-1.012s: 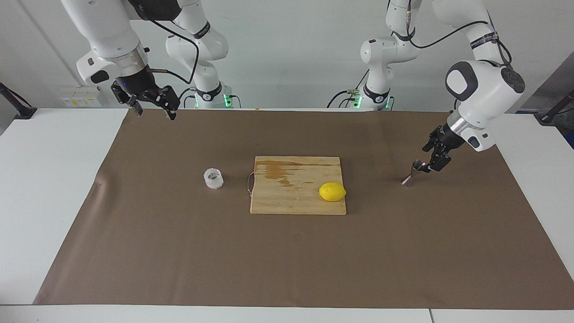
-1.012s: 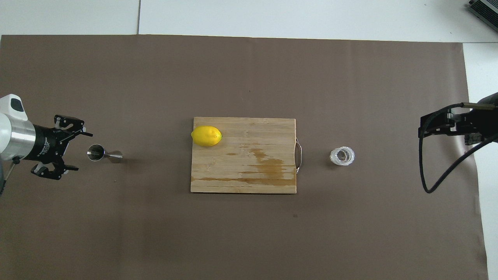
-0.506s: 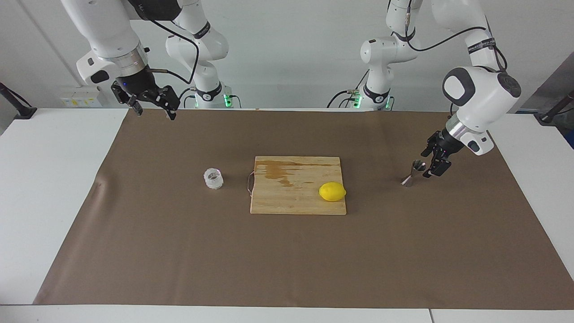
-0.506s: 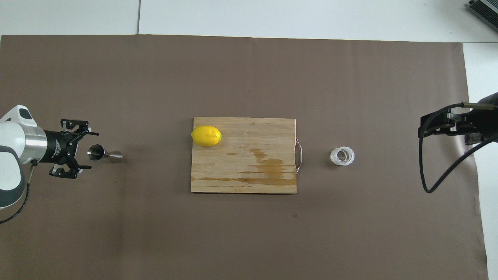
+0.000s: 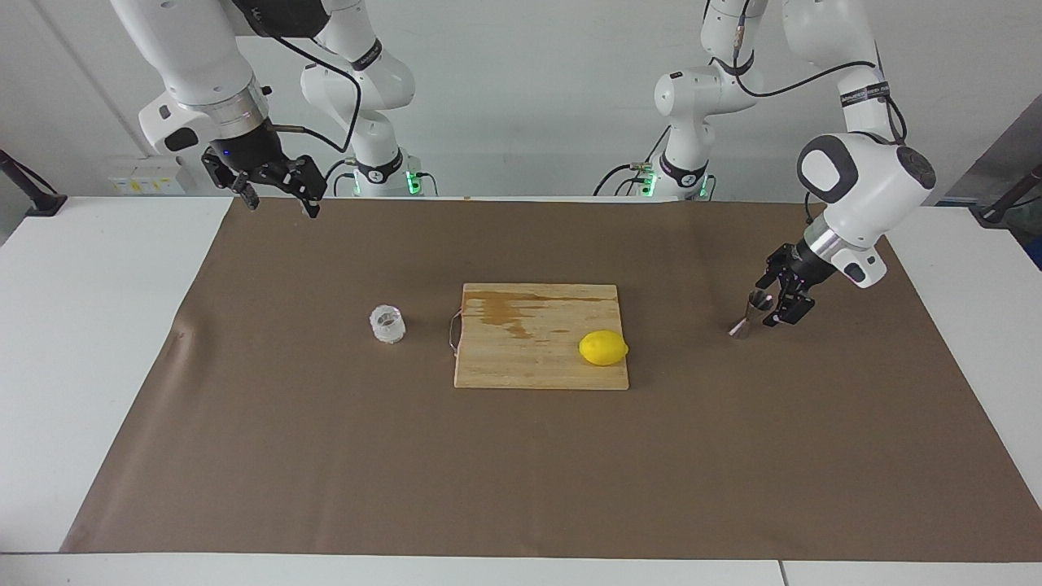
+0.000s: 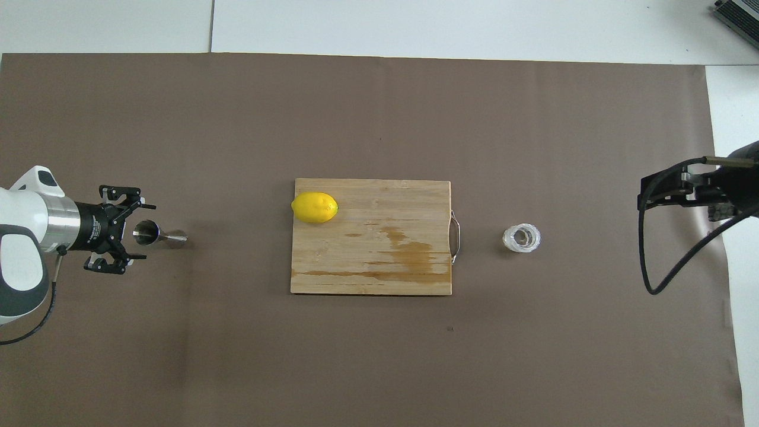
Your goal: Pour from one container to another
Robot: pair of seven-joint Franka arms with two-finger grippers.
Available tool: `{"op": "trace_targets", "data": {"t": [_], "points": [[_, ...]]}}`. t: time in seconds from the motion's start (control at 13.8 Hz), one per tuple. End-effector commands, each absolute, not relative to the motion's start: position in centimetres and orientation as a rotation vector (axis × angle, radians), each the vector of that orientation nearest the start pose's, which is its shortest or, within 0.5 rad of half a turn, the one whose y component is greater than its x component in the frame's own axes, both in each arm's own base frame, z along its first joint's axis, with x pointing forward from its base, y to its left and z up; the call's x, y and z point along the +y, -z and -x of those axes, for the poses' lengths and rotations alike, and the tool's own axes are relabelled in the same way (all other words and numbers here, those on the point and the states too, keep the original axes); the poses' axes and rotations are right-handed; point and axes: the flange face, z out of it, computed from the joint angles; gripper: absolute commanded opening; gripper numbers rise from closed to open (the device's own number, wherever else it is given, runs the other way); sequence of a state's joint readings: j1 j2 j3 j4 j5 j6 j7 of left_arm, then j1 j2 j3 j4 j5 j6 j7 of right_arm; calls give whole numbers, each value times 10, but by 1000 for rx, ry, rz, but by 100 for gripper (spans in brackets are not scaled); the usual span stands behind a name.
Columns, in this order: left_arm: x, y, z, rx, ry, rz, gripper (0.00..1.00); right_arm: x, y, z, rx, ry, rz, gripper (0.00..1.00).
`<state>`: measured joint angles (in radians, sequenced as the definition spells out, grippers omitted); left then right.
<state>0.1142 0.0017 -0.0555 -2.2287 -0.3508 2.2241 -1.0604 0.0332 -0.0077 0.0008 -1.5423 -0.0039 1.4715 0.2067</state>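
Left fingers (image 5: 775, 303) wide beside upright jigger (image 5: 751, 313); right fingers (image 5: 277, 198) wide above mat edge (image 5: 366, 201).

Cut off and unclear
Overhead edge is cropping the right gripper (image 6: 652, 193); the glass's (image 5: 387, 324) contents are reading unclear.
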Motion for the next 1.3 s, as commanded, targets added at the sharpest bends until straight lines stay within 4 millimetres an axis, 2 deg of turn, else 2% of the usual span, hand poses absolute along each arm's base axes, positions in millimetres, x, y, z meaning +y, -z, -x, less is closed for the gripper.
{"op": "trace_targets", "data": {"t": [0.0, 0.36, 0.58, 0.87, 1.08, 1.23], "points": [[18, -371, -526, -2124, -227, 2639, 100, 15, -637, -538, 285, -108, 3116, 100], [18, -371, -527, -2125, -220, 2641, 100, 16, -637, -538, 283, -108, 3117, 100], [18, -371, -527, -2123, -220, 2643, 82, 16, -637, -538, 283, -108, 3117, 100], [18, -371, -527, -2123, -220, 2643, 73, 16, -637, -538, 283, -108, 3117, 100], [18, -371, -527, -2121, -220, 2644, 72, 16, -637, -538, 283, -108, 3117, 100], [18, -371, -527, -2122, -217, 2645, 62, 15, -637, -538, 285, -108, 3116, 100]]}}
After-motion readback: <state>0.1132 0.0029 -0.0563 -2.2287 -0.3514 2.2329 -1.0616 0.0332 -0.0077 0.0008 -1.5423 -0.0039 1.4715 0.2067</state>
